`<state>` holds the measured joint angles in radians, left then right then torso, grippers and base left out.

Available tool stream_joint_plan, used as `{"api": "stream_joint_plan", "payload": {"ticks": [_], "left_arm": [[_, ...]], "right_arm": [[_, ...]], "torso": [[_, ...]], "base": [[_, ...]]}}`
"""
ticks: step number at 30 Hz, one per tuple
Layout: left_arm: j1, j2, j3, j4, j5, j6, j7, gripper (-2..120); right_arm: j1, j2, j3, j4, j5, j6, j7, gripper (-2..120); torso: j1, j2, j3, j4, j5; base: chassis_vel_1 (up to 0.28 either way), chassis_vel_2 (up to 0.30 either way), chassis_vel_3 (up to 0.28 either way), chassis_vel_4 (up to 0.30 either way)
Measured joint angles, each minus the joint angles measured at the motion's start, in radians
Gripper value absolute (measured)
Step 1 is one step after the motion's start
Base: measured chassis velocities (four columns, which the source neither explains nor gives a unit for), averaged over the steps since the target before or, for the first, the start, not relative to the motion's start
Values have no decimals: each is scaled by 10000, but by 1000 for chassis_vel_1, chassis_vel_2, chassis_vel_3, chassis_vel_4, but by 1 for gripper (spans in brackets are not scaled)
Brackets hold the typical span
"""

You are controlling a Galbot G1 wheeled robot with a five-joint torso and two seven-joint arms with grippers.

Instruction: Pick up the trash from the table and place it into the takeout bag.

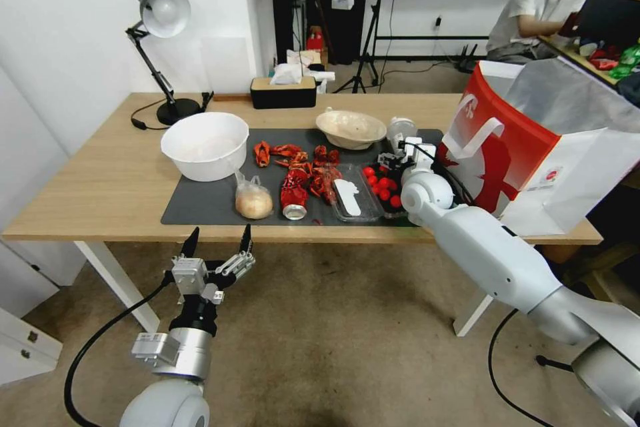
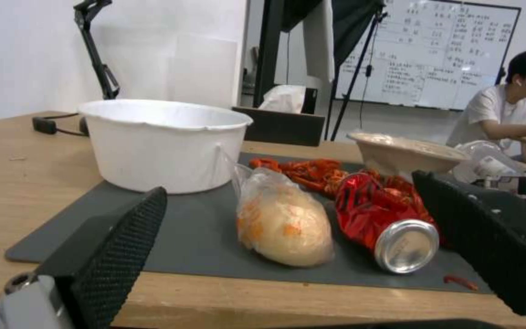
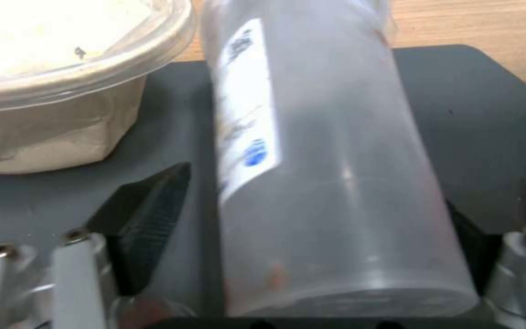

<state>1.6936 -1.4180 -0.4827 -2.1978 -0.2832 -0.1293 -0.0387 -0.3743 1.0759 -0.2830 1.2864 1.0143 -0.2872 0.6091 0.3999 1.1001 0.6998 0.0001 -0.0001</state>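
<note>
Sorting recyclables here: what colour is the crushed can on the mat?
The crushed can is red with a silver end, clearest in the left wrist view.

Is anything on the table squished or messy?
Yes. The red can is crushed and lies on its side on the grey mat, beside the bun in its bag. Red food scraps are scattered loose on the mat behind them. The clear plastic cup sits between the right pincer's fingers.
</note>
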Motion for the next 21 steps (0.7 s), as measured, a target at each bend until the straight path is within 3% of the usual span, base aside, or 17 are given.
{"api": "stream_joint_plan", "payload": {"ticks": [12,21], "left_arm": [[-14,-17,12,35,2,-9,-2,100],[7,-25,20,35,39,-26,-2,100]], "right_arm": [[-67,-61,25,90,-21,-13,93,47],[-122,-167,42,288,1,-72,221,46]], "torso": [[2,-3,1,0,1],[3,-4,3,-1,3]], "base": [[0,0,0,0],[0,0,0,0]]}}
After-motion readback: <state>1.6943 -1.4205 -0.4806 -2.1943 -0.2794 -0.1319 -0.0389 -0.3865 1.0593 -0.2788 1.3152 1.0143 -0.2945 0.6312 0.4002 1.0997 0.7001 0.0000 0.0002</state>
